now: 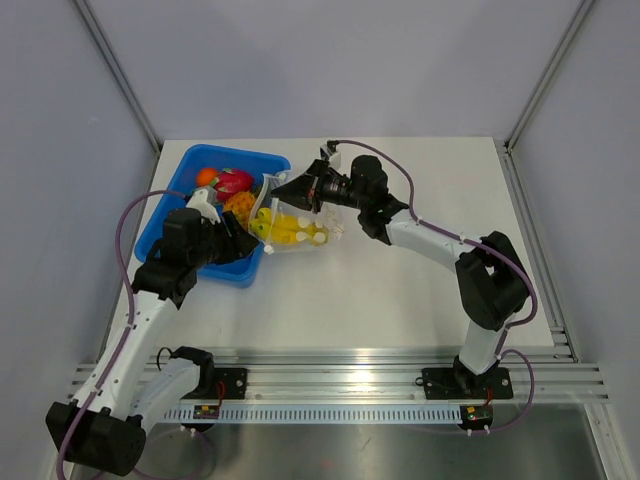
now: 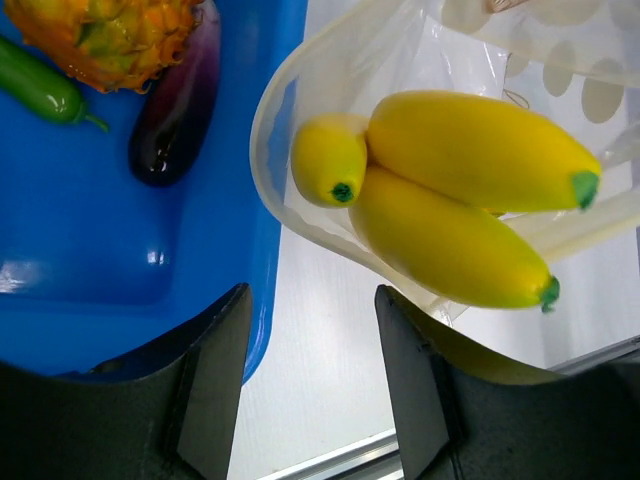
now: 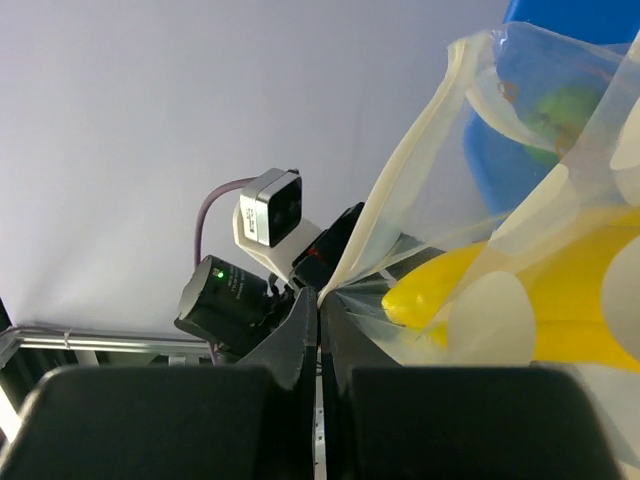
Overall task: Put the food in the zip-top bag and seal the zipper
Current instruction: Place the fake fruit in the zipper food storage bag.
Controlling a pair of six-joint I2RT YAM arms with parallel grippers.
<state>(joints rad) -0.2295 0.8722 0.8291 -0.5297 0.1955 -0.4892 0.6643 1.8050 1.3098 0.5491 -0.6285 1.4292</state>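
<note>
Though clear, zip-top bag [image 2: 400, 50] yellow with food [image 2: 470, 150]

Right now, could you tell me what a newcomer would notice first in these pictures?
The yellow bananas inside the clear bag, beside the blue bin, catch the eye first. The right fingers pinch the bag's edge, while the left fingers stand open before it.

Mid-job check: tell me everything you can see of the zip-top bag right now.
The zip-top bag is clear, crinkly plastic printed with pale dots. Its milky zipper strip gapes open toward the blue bin. It lies on the white table beside the bin and holds yellow toy bananas with green tips. The right gripper is shut on its rim, holding that edge up. The open left gripper hovers at the mouth without touching.
</note>
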